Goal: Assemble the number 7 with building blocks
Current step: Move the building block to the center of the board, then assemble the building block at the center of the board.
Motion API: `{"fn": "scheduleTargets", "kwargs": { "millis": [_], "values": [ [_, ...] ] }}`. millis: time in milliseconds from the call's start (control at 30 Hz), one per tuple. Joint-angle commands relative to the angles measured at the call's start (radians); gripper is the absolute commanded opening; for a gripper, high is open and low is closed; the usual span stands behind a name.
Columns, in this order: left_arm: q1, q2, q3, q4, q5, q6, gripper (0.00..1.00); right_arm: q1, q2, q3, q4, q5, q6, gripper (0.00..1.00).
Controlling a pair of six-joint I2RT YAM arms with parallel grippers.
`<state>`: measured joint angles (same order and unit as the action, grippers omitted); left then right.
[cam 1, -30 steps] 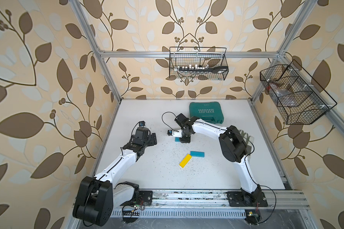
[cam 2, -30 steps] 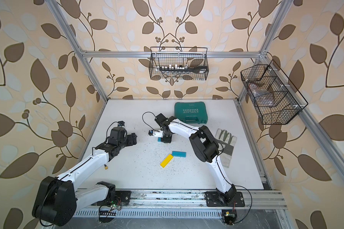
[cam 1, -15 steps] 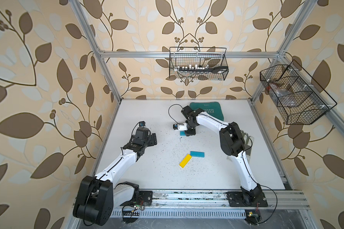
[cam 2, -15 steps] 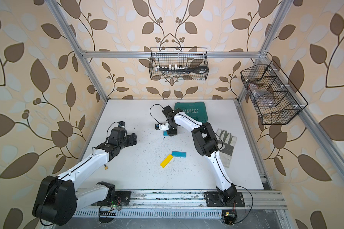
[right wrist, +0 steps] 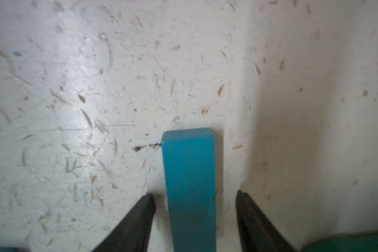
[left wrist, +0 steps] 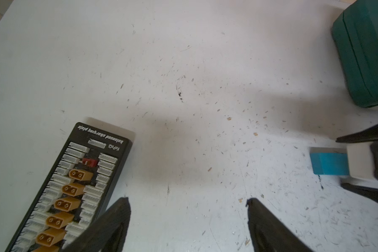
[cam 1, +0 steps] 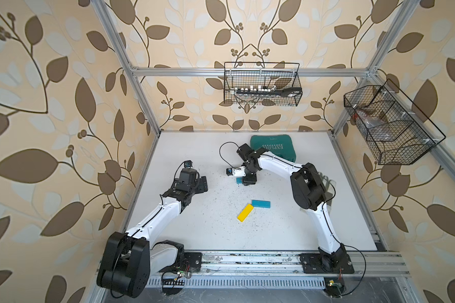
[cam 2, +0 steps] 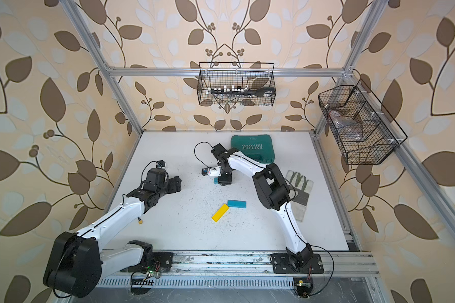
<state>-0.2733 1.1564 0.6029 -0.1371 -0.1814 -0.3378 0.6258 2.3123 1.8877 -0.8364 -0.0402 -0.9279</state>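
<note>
Entry, top views: the right jaws, which were clenching the far teal block (cam 1: 238, 180) a second ago, are now standing spread over it; that block is lying flat on the counter (cam 1: 208, 230) near the green tool case (cam 1: 276, 149), on the side facing the robot; it is lying well apart from the yellow block (cam 1: 245, 212) and the near teal block (cam 1: 260, 203), which are sitting mid-counter where they were, the yellow one slanting, the teal one crosswise at its upper end, touching or just beside, which cannot be told; judged so, a release is being made, yet the 7 is remaining unbuilt, the freed piece lying away from the pair; a work glove (cam 2: 300, 189) is lying under the right arm's elbow. Left wrist: the left jaws are standing parted over bare counter, grasping nothing; a black charging board (left wrist: 92, 174) is lying beside them; the far teal block is showing at the frame's edge, half hidden by the right arm. Right wrist: the right jaws are flanking the block, a gap showing on each side, released. Surface and room: the white counter is showing scuffs, dark specks and straw-coloured slivers; leaf-patterned walls and an aluminium frame are enclosing it; a wire basket (cam 1: 262, 84) and a second wire basket (cam 1: 386, 123) are hanging above.
</note>
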Motion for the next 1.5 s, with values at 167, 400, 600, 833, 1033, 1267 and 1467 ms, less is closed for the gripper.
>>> {"fn": "scheduleTargets", "kwargs": {
  "millis": [167,400,600,833,1033,1267,1467],
  "values": [
    [0.014,-0.011,0.017,0.010,-0.005,0.006,0.87,0.024,-0.342,-0.202,0.185,0.040,0.211,0.99],
    [0.016,-0.010,0.017,0.005,-0.012,0.003,0.87,0.092,-0.790,-0.650,0.408,0.147,0.853,0.99],
    [0.016,-0.014,0.015,0.005,-0.015,0.002,0.87,0.103,-0.846,-0.886,0.314,0.009,0.874,0.74],
    [0.016,-0.014,0.015,0.005,-0.016,0.001,0.87,0.118,-0.753,-0.877,0.244,0.076,0.747,0.67],
    [0.016,-0.015,0.014,0.005,-0.017,0.000,0.87,0.133,-0.600,-0.799,0.229,0.132,0.713,0.68],
    [0.016,-0.027,0.007,0.007,-0.027,-0.003,0.88,0.186,-0.458,-0.777,0.309,0.217,0.698,0.60],
    [0.017,-0.024,0.009,0.005,-0.028,-0.005,0.88,0.186,-0.422,-0.751,0.270,0.201,0.752,0.18]
  ]
}}
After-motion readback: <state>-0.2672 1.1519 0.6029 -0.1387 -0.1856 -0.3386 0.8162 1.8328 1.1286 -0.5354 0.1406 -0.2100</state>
